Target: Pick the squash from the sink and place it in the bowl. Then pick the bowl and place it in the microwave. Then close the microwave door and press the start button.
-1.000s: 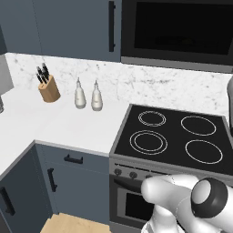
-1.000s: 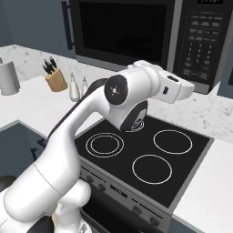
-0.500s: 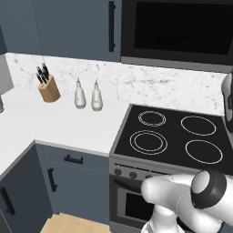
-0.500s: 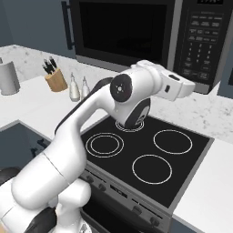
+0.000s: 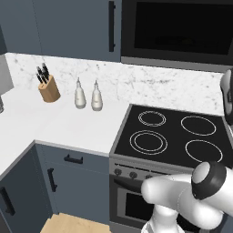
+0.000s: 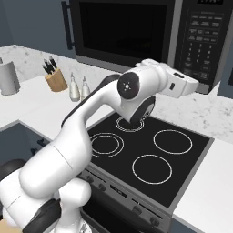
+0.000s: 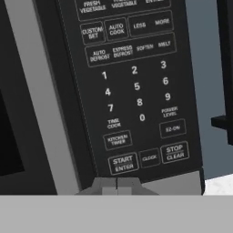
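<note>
The start button (image 7: 123, 164) is seen low on the microwave (image 6: 136, 36) keypad, at the left of the bottom row, beside the clock key (image 7: 149, 158). It lies at about twelve o'clock from the gripper (image 7: 116, 183), just above the fingertips. The jaws are pressed together, holding nothing. The microwave door (image 6: 123, 32) is shut.

Knife block (image 5: 48, 88) – two shakers (image 5: 88, 95) beside; stove (image 5: 173, 138).

My own arm (image 6: 91, 136) hides part of the stove (image 6: 150, 154); the microwave (image 5: 177, 29) is cut off at the top edge; its keypad's top row (image 7: 123, 7) too.
</note>
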Robot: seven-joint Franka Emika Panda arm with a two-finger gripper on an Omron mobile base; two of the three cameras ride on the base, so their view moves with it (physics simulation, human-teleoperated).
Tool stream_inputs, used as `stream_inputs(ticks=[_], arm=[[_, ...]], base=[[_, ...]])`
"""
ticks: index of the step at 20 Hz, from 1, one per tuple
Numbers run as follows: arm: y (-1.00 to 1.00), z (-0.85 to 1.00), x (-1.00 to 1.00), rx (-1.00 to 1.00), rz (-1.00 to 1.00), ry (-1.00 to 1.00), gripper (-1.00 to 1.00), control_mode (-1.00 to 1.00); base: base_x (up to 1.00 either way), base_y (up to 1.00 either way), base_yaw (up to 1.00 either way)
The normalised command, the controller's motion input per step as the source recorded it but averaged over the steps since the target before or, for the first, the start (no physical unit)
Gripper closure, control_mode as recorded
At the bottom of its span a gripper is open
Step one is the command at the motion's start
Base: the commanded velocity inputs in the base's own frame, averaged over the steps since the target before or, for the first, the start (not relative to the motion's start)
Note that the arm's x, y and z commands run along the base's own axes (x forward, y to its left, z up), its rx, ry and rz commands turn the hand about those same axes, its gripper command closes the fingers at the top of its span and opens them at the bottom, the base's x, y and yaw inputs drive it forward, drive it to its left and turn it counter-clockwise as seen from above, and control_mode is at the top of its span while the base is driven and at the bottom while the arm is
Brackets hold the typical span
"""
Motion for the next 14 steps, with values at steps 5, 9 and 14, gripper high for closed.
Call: stream_inputs(ticks=[5,9,14], arm=[[-0.2,0.0,0.16,0.0,0.02,0.0,1.0,-1.0],[-0.15,-0.01,0.13,0.02,0.02,0.0,1.0,-1.0],[-0.11,-0.13,0.15,0.04,0.03,0.0,1.0,-1.0]], base=[[0.0,0.0,0.0],[0.0,0.0,0.0],[0.0,0.0,0.0]])
